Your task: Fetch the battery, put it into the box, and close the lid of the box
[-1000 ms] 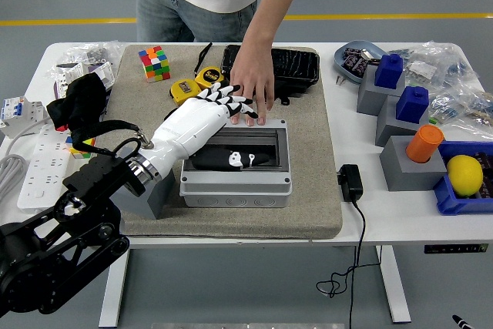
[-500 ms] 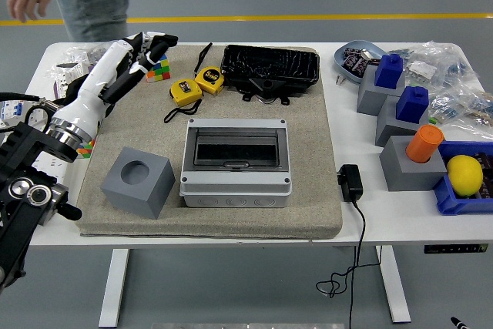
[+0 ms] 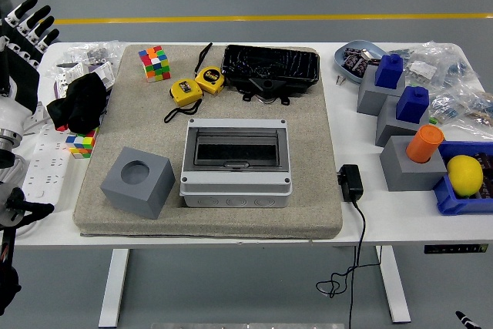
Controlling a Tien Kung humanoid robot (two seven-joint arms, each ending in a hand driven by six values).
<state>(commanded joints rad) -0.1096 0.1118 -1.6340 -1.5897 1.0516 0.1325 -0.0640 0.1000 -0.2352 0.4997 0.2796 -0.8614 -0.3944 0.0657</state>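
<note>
The grey box (image 3: 236, 162) is seen at the centre of the frame on the beige mat (image 3: 308, 206), with its dark transparent lid (image 3: 235, 148) shut flat. The battery cannot be made out through the lid. The left hand (image 3: 25, 25) is raised at the upper left edge, well apart from the box, its fingers (image 3: 42, 22) spread and holding nothing. A grey cube with a round hole (image 3: 137, 182) is placed just left of the box.

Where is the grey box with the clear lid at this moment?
In the head view the grey box sits near the middle of the beige mat, lid closed, with the grey cube to its left and the black charger to its right.
</note>
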